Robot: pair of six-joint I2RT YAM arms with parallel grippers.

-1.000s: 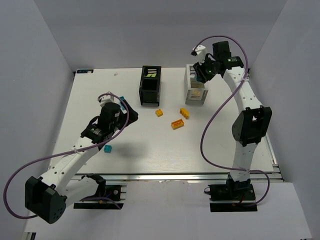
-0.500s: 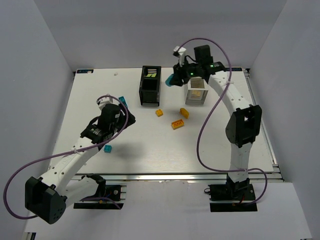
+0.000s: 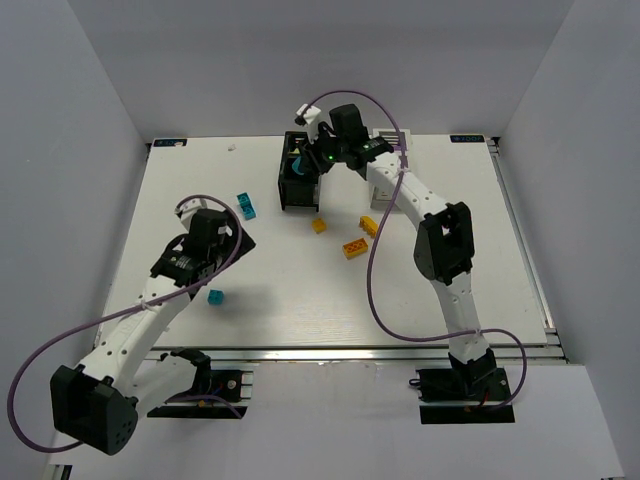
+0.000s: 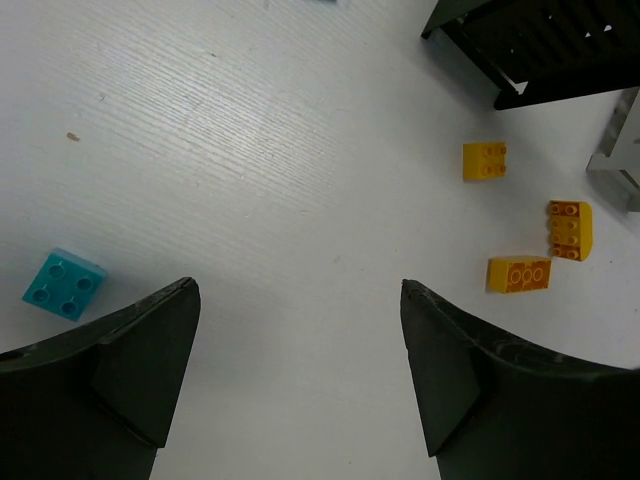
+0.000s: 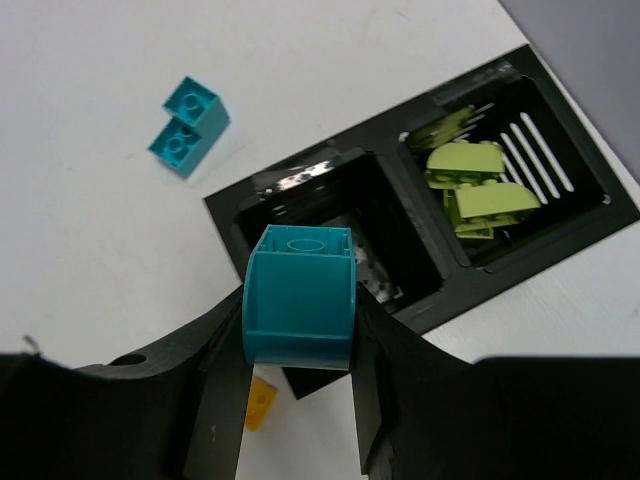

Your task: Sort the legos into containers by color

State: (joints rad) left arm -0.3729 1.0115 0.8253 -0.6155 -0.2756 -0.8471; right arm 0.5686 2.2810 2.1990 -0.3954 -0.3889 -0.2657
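Observation:
My right gripper point(image 3: 310, 165) is shut on a cyan lego point(image 5: 298, 295) and holds it above the near compartment of the black container point(image 3: 300, 185). The far compartment of that container point(image 5: 300, 178) holds lime green legos point(image 5: 470, 185). The white container point(image 4: 624, 145) stands right of the black one; in the top view my right arm covers most of it. My left gripper point(image 4: 298, 290) is open and empty above bare table. Loose cyan legos lie at the back left point(image 3: 245, 205) and near the left arm point(image 3: 215, 296). Three orange legos point(image 3: 354, 248) lie in front of the containers.
The three orange legos point(image 4: 519, 274) lie ahead and right of my left gripper, and a cyan lego point(image 4: 64, 283) lies just left of its left finger. Two joined cyan legos point(image 5: 188, 127) lie left of the black container. Grey walls enclose the white table.
My right arm has swung left from the white container to above the black container, carrying the cyan lego. My left arm has drawn back slightly toward the near left.

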